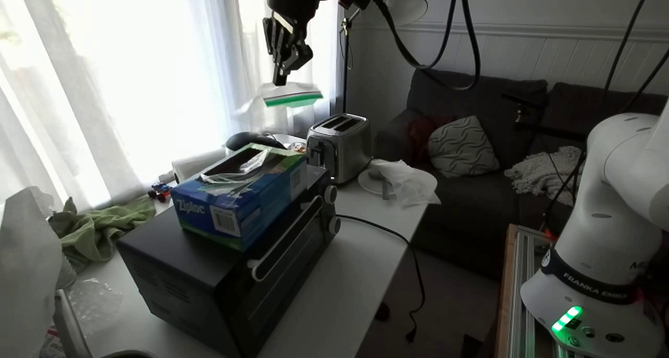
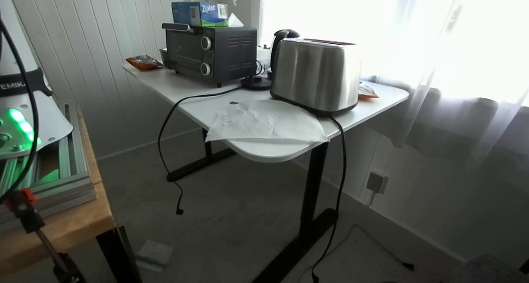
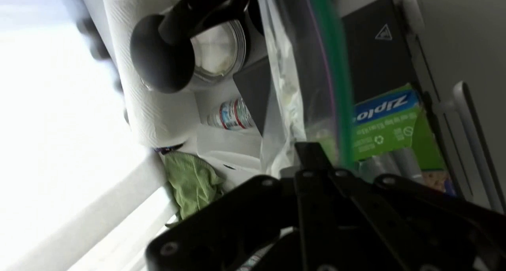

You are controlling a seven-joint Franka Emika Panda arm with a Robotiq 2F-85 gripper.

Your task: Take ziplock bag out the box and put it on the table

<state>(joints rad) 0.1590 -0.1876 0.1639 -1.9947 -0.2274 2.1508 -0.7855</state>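
My gripper [image 1: 279,79] is shut on a clear ziplock bag [image 1: 293,100] with a green zip strip. The bag hangs from the fingertips in the air, above and beyond the box. In the wrist view the fingertips [image 3: 312,154] pinch the bag [image 3: 290,89], which spreads across the middle. The blue and green Ziploc box [image 1: 240,206] lies on a black toaster oven [image 1: 172,264], with clear bags poking from its open top. The box also shows in an exterior view [image 2: 213,13], where the gripper is out of view. The white table [image 1: 360,258] stands under the oven.
A steel toaster [image 1: 342,143] and a plate covered with crumpled white paper [image 1: 410,183] stand past the oven. A black-handled kettle [image 3: 217,49], paper towel roll [image 3: 134,57] and green cloth [image 3: 191,180] lie on the window side. A power cord [image 1: 389,230] hangs over the table edge.
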